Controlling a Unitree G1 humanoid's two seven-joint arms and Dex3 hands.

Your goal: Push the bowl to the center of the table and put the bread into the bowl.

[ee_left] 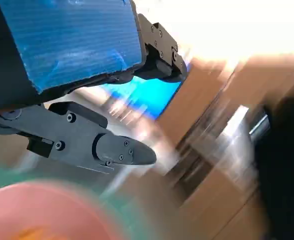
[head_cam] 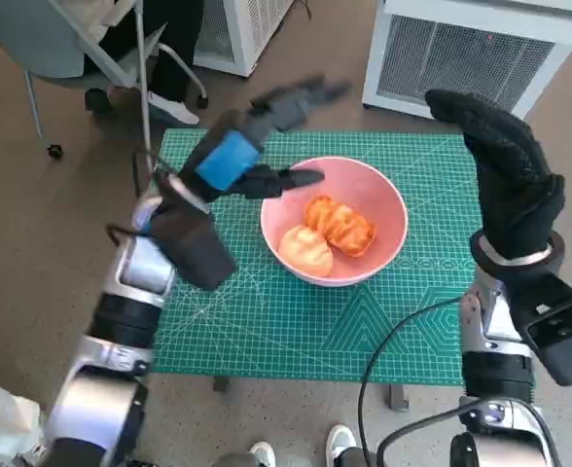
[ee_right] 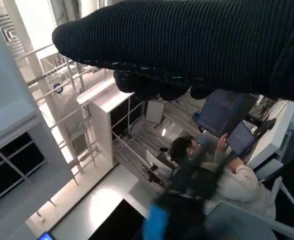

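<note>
Bowl [head_cam: 375, 199]: pink, on the green mat, near the mat's middle and slightly toward 1 o'clock; its rim shows as a blurred pink arc in the left wrist view [ee_left: 42, 200].
Bread [head_cam: 339, 224]: two orange-brown pieces inside the bowl, one at the middle, one toward 7 o'clock of it, the two touching.
Mat [head_cam: 267, 321]: green cutting mat with pale grid lines, covering the table top.
Left hand [head_cam: 252, 146]: raised above the mat at 10 o'clock of the bowl, blue-taped back up; fingers spread apart, holding nothing; one finger reaches toward 1 o'clock, another points at the bowl's rim at 9 o'clock. In the left wrist view [ee_left: 72, 65] the fingers [ee_left: 112, 149] stand apart with nothing between them; the background there is motion-blurred.
Right hand [head_cam: 505, 165]: gloved, lifted at 3 o'clock of the bowl, over the mat's right edge; fingers extended, apart from the bowl, holding nothing. The right wrist view shows the glove [ee_right: 197, 45] as a dark band; its fingers show across the top there.
Cabinet [head_cam: 471, 49]: white, with a grille, on the floor at 1 o'clock of the table.
Chair [head_cam: 82, 49]: grey, on castors, at 10 o'clock of the table.
Person [ee_right: 207, 175]: seated, seen in the right wrist view, near screens.
Shoes [head_cam: 301, 449]: white toes at 6 o'clock, below the table edge.
</note>
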